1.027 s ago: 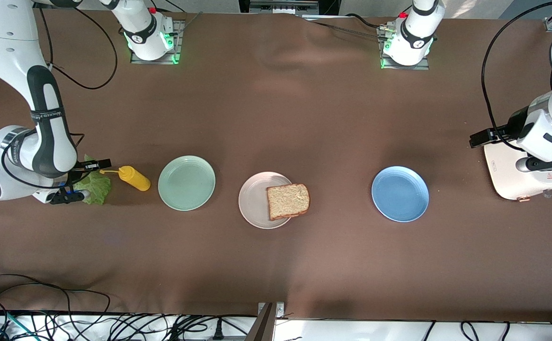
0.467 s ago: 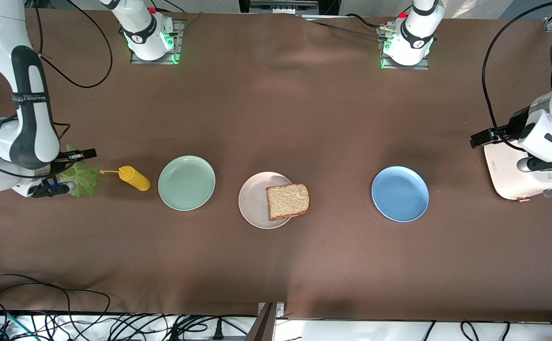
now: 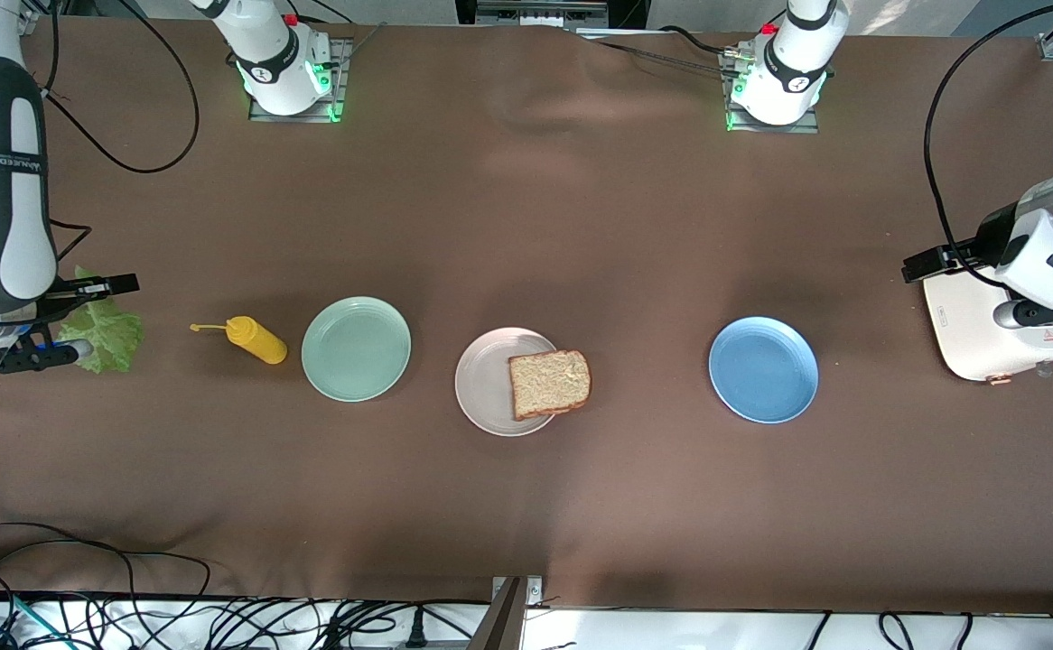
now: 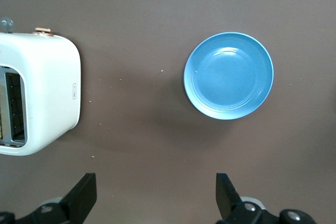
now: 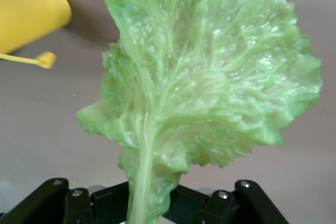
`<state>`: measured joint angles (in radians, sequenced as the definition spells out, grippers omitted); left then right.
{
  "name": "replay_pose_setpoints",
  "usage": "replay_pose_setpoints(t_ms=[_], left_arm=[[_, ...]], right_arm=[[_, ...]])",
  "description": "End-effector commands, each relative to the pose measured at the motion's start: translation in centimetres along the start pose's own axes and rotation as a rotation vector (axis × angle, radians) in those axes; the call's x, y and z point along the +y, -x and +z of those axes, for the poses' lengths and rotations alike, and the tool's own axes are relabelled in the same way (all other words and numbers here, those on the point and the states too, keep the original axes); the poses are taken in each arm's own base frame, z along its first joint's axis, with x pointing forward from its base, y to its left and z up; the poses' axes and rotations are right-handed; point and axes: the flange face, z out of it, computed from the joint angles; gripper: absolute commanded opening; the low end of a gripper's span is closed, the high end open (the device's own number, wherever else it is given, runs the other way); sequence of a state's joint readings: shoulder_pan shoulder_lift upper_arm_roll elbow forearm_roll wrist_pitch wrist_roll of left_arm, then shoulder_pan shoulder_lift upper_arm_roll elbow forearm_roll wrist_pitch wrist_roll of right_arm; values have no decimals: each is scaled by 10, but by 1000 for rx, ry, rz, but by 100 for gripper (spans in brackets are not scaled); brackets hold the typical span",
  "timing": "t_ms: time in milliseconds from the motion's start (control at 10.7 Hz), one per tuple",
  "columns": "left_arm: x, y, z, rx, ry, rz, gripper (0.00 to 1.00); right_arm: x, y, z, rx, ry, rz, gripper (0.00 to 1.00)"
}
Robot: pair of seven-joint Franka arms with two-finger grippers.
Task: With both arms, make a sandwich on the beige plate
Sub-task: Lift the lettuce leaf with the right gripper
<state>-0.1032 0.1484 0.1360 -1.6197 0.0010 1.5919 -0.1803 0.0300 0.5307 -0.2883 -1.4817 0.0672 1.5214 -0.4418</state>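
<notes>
right gripper (image 3: 61, 316) was pinching the lettuce leaf (image 3: 109, 330) by its stem, so it should carry it level onto the bread slice (image 3: 549, 383) on the beige plate (image 3: 486, 384), while the left gripper (image 4: 152, 200) waited, jaws apart, over the toaster (image 3: 996, 329).

Even overhead light is falling on the brown table (image 3: 526, 226); soft shadows are pooling beside each plate. Green base lights are glowing. Pale sheen is showing mid-table. In the right wrist view the lettuce leaf (image 5: 205, 82) is filling the frame, slightly soft; the yellow bottle (image 5: 31, 17) is blurring.
</notes>
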Motion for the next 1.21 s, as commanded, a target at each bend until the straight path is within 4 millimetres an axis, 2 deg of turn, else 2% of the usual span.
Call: replay_pose_setpoints(t_ms=[0,93,280,467,654,934,1120], left_arm=[[-3,1,-4,3,-29,12,100],[-4,1,-5,5,-28,12,100],[-4,1,-4,3,-29,11,100],[-5,1,-5,6,-28,11,100],[-11,0,-5,4,-28,2,100],[-13,-3,0,-4,-28,-4,100],[-16,-4,1,-5,-28,-9,100]], right_arm=[[-27,-7,-22,17,31,-36,0],[-49,-9,-42,49,58,-48,0],[-80,-13,-56,76,78,-56,0],[-118,-17,-79,119,115,-48,0],[-164,-25,-78,126,137,-3,0],[-215,-36,-74,154,138,54,0],[-235,-48,-62,163,71,102,0]])
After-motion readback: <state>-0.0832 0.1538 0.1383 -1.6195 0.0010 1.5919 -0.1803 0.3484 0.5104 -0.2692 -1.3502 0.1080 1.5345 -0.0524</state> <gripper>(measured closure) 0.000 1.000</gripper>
